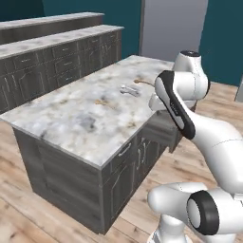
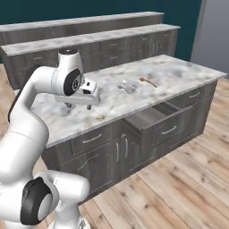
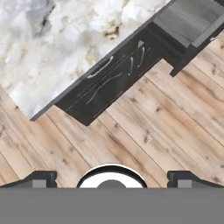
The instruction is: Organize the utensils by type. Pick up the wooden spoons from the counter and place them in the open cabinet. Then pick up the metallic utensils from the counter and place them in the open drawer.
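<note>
A slim tan wooden spoon (image 2: 147, 82) and silver metallic utensils (image 2: 126, 86) lie on the marble bench (image 2: 179, 74) — hand (image 2: 82, 106) spread wide, holding nothing.

On my counter (image 1: 71, 118): two wooden spoons (image 1: 142, 81), far and near-middle; one cluster of metallic utensils (image 1: 129, 89), number unclear. One open drawer (image 2: 154, 117).

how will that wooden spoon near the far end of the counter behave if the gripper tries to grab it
The wooden spoon looks slim and rigid, so it probably stays stiff and feels light. It lies flat on the smooth marble counter, so it may slide or pivot when nudged. Its thin handle leaves little height to pinch.
</note>
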